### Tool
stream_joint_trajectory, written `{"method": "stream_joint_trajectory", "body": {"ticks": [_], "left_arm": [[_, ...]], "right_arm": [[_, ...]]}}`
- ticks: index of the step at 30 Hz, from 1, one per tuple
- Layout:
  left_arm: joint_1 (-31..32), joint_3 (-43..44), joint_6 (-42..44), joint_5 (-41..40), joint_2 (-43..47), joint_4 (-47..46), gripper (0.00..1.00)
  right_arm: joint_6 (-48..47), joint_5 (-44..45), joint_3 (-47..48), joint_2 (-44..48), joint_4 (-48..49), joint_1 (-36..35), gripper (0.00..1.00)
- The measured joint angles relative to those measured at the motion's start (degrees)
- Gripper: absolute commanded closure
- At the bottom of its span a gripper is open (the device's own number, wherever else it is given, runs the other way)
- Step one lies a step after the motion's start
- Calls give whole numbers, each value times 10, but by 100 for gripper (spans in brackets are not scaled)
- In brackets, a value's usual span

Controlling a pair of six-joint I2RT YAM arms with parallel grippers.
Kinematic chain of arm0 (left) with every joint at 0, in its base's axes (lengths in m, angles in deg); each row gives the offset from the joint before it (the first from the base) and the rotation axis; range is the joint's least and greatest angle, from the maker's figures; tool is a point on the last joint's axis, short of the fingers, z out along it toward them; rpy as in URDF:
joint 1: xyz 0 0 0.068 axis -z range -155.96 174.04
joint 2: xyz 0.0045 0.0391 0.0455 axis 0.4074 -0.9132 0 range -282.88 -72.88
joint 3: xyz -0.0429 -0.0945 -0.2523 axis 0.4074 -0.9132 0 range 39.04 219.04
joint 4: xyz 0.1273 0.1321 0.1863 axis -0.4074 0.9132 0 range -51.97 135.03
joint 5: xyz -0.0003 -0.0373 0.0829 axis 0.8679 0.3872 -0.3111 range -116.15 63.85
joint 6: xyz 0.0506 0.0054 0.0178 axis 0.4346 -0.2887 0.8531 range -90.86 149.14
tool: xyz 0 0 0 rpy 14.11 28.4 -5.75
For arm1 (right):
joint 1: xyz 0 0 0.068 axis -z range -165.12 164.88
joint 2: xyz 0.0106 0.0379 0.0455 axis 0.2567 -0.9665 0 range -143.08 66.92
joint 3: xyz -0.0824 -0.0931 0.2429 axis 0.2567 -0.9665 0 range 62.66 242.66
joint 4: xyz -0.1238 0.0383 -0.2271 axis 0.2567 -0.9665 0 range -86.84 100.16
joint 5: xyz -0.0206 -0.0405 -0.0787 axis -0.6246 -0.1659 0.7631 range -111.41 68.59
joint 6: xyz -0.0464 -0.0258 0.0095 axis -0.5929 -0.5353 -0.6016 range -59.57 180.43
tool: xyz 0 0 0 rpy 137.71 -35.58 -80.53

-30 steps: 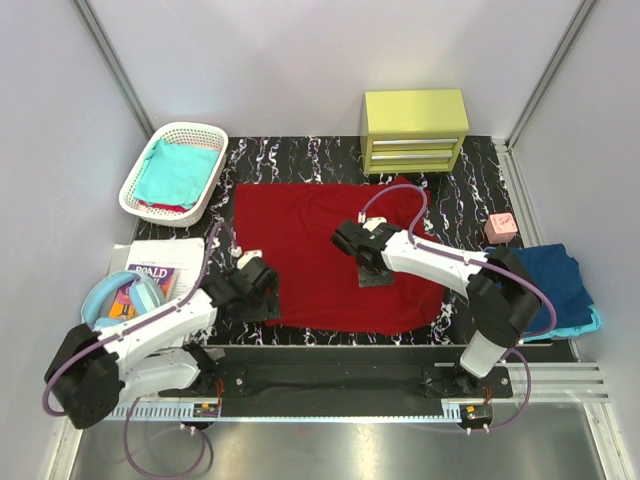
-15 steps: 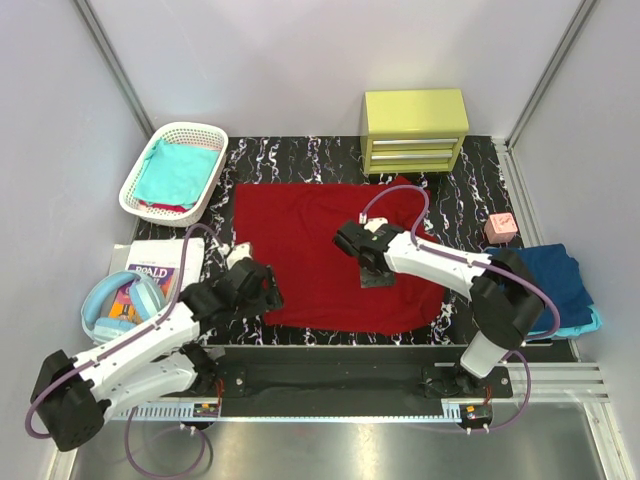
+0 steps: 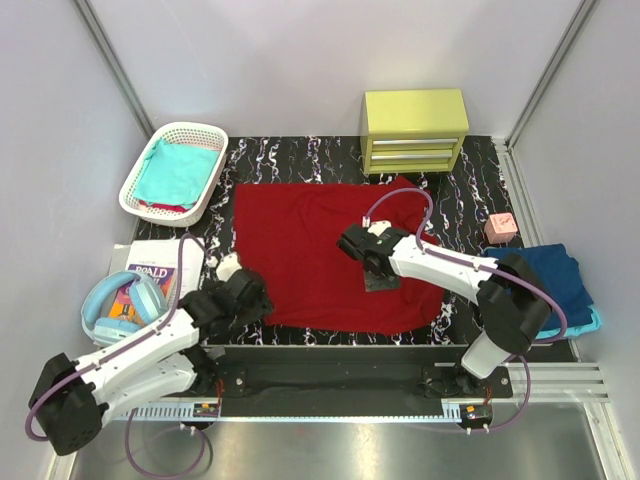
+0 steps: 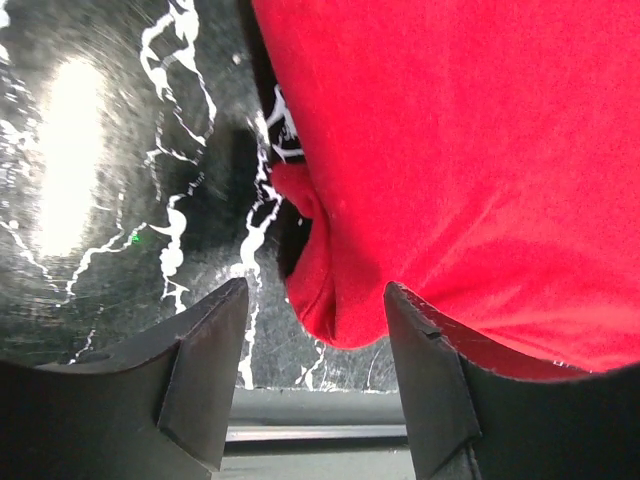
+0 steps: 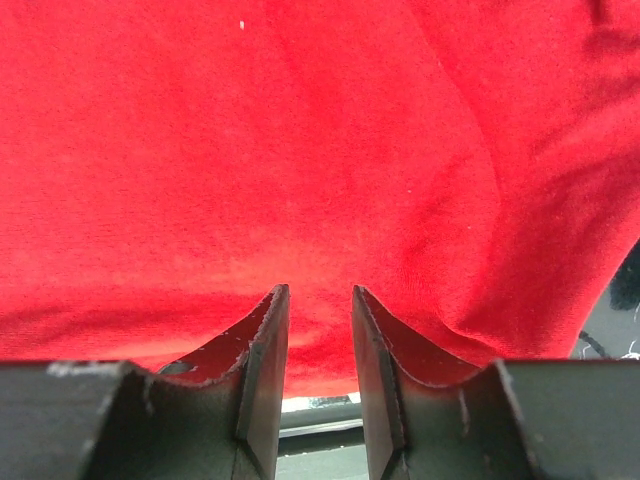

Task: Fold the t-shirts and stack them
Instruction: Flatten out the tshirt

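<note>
On the black tabletop, which is glossy with white marble veins, the red shirt lies spread flat and open, a soft, slightly fuzzy cloth with small wrinkles near its right side. The left end effector stands at the near left corner of this shirt with its dark jaws wide apart; a rolled fold of the hem lies between them, but they are not closed on it. The right end effector is over the middle of the shirt with its jaws almost together, only a narrow gap between; creases in the cloth run toward the tips, and I cannot tell if they pinch it. At the far left a white plastic lattice basket holds a teal shirt. At the right edge a folded navy shirt lies on a light blue one, with a small pink block near them. A yellow-green cabinet with drawers stands at the far side. A book and blue headphones lie at the near left. Plain pale walls close the space.
</note>
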Motion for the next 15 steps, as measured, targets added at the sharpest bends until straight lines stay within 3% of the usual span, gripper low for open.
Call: {"method": "stream_joint_trajectory", "body": {"ticks": [4,11,15], "left_arm": [[0,6,-10,-20,20,11,52],[-35,-10,-45,-20,104,9,55],[-70,-40,-54,-3,102,9,55]], "right_arm": [[0,0,-9,3,1,0,62],[-3,0,-23,3,2,0,62],[-6,0,-23,7,2,0,62]]}}
